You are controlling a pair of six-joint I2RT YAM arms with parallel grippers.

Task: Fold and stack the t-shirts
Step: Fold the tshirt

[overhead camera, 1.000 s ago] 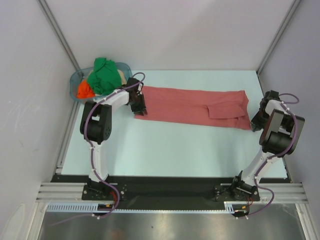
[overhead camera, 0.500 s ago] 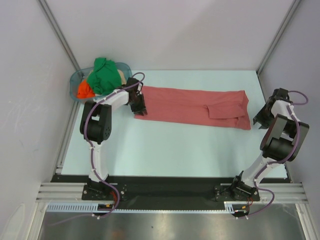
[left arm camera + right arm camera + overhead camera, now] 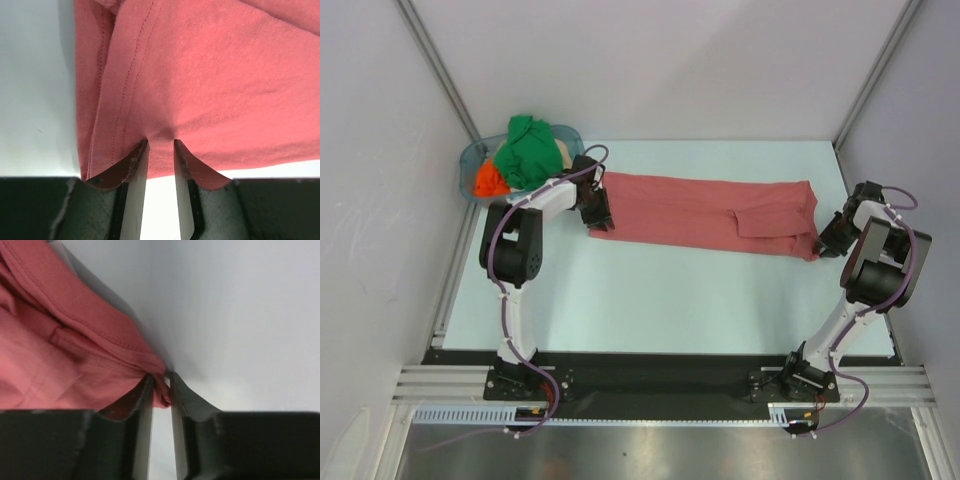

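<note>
The salmon-red t-shirt (image 3: 700,212) lies folded into a long strip across the far half of the table. My left gripper (image 3: 599,217) is part open over its left end; in the left wrist view the cloth (image 3: 210,75) lies flat beneath the parted fingers of the gripper (image 3: 161,144). My right gripper (image 3: 828,244) is shut on the strip's near right corner; the right wrist view shows the gripper (image 3: 160,385) with a bunch of the salmon cloth (image 3: 75,355) squeezed between the fingers. Green (image 3: 528,150), orange (image 3: 488,182) and beige (image 3: 563,153) shirts sit piled in the tub.
The clear blue-tinted tub (image 3: 468,160) stands at the far left corner, just behind the left arm. A folded sleeve (image 3: 775,216) lies on top of the strip near its right end. White walls close in on both sides, the right one near the right arm.
My right gripper swung out to the right away from the shirt, then came back and closed on its near right corner. The left gripper has not moved.
</note>
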